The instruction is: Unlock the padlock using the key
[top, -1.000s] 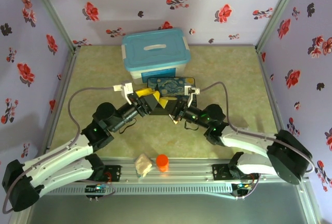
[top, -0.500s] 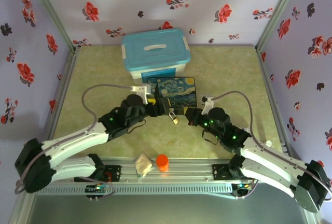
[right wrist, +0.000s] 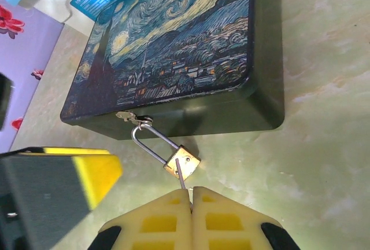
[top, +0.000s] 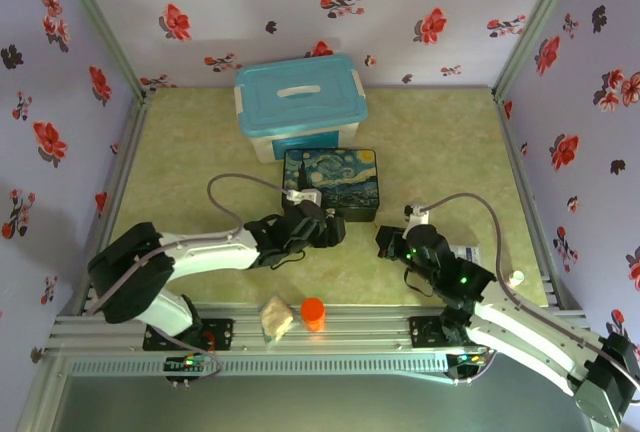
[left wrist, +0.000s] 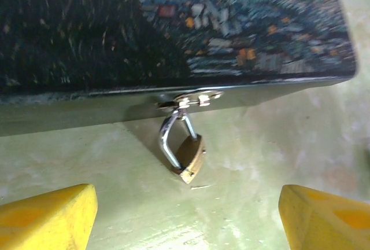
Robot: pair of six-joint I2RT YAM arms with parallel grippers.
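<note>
Right gripper (right wrist: 192,197) clamps shut on the key (right wrist: 182,178), tip still short of the padlock (right wrist: 181,163), not yet at the keyhole.
Left gripper (left wrist: 186,218) stands spread wide before the padlock, likely ready to steady it; padlock hangs off the clasp (right wrist: 132,117) of the painted box (right wrist: 173,47).

- The blue-lidded clear plastic tub (top: 299,102) stands at the far side of the green table (top: 450,132), just behind the painted dark tin box (top: 331,182).
- The small brass padlock (right wrist: 181,162) hangs from the metal clasp (right wrist: 132,117) on the box's near wall.
- The thin grey metal key (right wrist: 181,177), pinched in the right gripper (right wrist: 191,195), is still short of the padlock and not inserted.
- The orange cylinder (top: 313,312) stands just right of the beige lump (top: 276,318) at the table's near edge.
</note>
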